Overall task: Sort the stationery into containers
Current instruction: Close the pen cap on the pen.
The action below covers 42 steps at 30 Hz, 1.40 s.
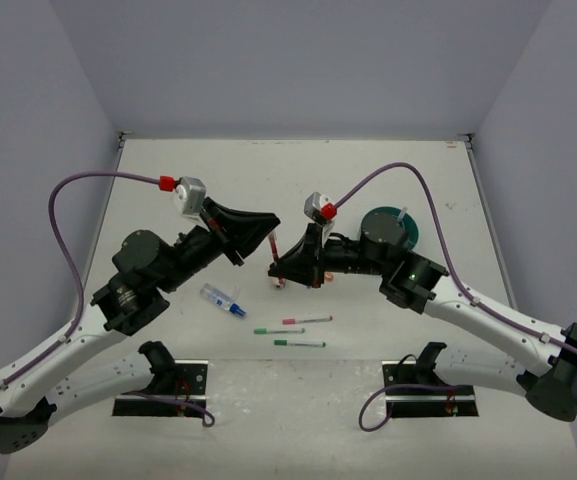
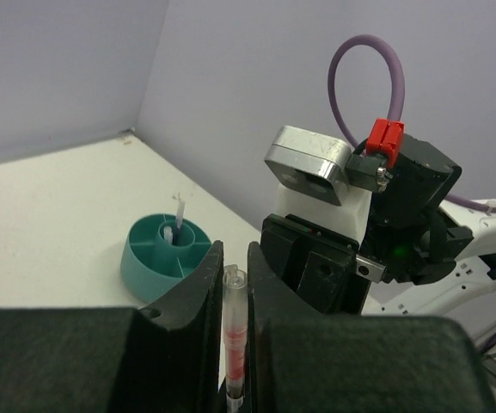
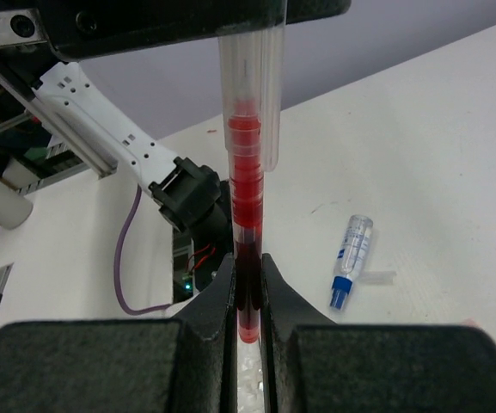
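the left fingers (image 2: 218, 265) and right fingers (image 3: 227, 280) are both clenched on one red pen (image 3: 246, 172), held in the air between the arms, probably to seat its clear cap or pass it across toward the teal cup (image 1: 411, 232) at the right. a blue-capped tube (image 1: 222, 300) and three thin pens (image 1: 299, 343) lie unsorted on the desk (image 1: 368, 180).

red pen (image 3: 244, 198); teal cup (image 2: 144, 268); clear tube (image 1: 222, 300), blue cap; green pen (image 1: 299, 343)

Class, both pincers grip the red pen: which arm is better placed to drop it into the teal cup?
Probably right: the right pincer clamps the red pen, and the teal cup sits beside that arm.
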Each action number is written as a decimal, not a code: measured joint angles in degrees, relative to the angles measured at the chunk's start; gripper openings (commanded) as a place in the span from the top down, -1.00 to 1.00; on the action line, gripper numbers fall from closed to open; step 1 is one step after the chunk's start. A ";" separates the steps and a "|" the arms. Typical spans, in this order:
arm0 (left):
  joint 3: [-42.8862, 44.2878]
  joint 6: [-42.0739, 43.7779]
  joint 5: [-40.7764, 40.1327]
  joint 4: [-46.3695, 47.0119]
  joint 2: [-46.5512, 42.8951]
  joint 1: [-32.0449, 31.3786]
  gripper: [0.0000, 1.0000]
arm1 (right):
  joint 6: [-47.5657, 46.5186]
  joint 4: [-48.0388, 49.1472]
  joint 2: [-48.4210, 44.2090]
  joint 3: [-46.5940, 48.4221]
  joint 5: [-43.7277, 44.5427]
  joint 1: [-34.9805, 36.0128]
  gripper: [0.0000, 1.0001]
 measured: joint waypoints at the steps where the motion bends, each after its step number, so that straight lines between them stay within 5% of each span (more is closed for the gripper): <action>1: 0.86 0.57 0.09 -2.15 0.09 -0.38 0.56 | 0.02 0.69 -0.79 -1.28 0.13 0.04 1.00; 8: 3.96 2.59 0.62 -10.35 1.93 -1.33 0.31 | -0.91 2.51 -2.14 -2.55 3.36 1.63 1.00; 21: 5.63 4.40 1.62 -11.91 2.37 -1.37 0.22 | -1.60 2.72 -2.16 -3.44 8.12 2.58 1.00; 36: 6.85 4.84 0.40 -12.46 1.90 -1.37 0.61 | -2.03 2.44 -3.18 -3.47 9.27 2.58 1.00; 39: 6.83 4.72 0.44 -12.33 2.50 -1.37 0.97 | -2.29 2.26 -3.26 -3.47 9.27 2.59 1.00; 42: 6.73 4.69 0.61 -12.09 2.81 -1.37 1.00 | -2.46 1.78 -3.44 -3.47 9.44 2.53 1.00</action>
